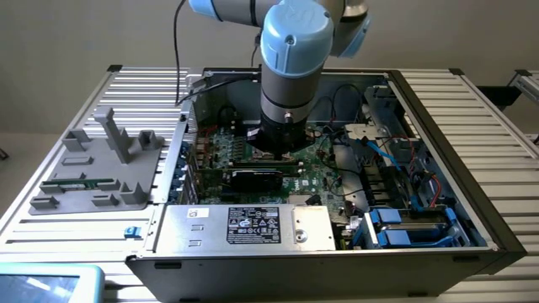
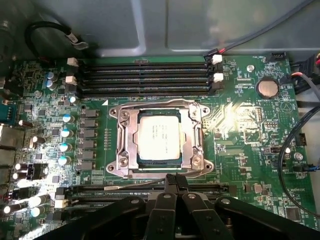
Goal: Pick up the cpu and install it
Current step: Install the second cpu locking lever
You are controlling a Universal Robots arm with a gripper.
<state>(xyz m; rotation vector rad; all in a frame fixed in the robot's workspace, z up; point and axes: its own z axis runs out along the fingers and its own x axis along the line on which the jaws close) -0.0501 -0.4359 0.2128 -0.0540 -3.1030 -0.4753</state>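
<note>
The cpu (image 2: pixel 160 136) lies flat in the motherboard's socket frame (image 2: pixel 125 145), below the memory slots (image 2: pixel 145 77). The gripper (image 2: pixel 176 182) hangs just beside the socket, jaws together, holding nothing.

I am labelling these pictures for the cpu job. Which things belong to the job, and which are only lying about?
Belong to the job:
- cpu, lying in the socket
- gripper, fingers shut, holding nothing
- motherboard

Only lying about:
- grey fixture tray with a green memory stick
- power supply
- blue drive bays
</note>
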